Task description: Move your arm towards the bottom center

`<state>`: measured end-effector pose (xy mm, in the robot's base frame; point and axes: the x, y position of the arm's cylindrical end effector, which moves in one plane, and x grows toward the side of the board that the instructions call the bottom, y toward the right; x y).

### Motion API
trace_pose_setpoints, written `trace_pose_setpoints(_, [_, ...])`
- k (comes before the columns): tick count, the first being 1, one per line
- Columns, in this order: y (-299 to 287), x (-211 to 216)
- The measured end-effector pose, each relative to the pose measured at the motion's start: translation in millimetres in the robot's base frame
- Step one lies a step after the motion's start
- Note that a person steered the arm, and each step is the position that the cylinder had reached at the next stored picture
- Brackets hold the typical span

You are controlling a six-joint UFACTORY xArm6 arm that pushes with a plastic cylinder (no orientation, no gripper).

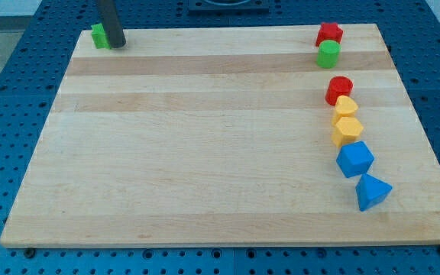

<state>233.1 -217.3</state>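
Note:
My tip rests on the wooden board at its top left corner, touching or just right of a small green block. The other blocks stand far off along the view's right side. At the top right are a red star-like block and a green cylinder just below it. Further down run a red cylinder, a yellow block, a yellow hexagonal block, a blue block and a blue triangular block.
The board lies on a blue perforated table that shows on all sides. The board's bottom edge runs near the view's bottom.

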Motion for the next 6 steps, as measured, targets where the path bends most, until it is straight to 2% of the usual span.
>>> trace_pose_setpoints(1, [5.3,14.9])
trace_pose_setpoints(2, [45.8,40.4])
trace_pose_setpoints(3, [69.9,82.6])
trace_pose_setpoints(4, [91.7,155.1])
trace_pose_setpoints(5, [120.2,248.3])
trace_pose_setpoints(6, [184.7,329.6])
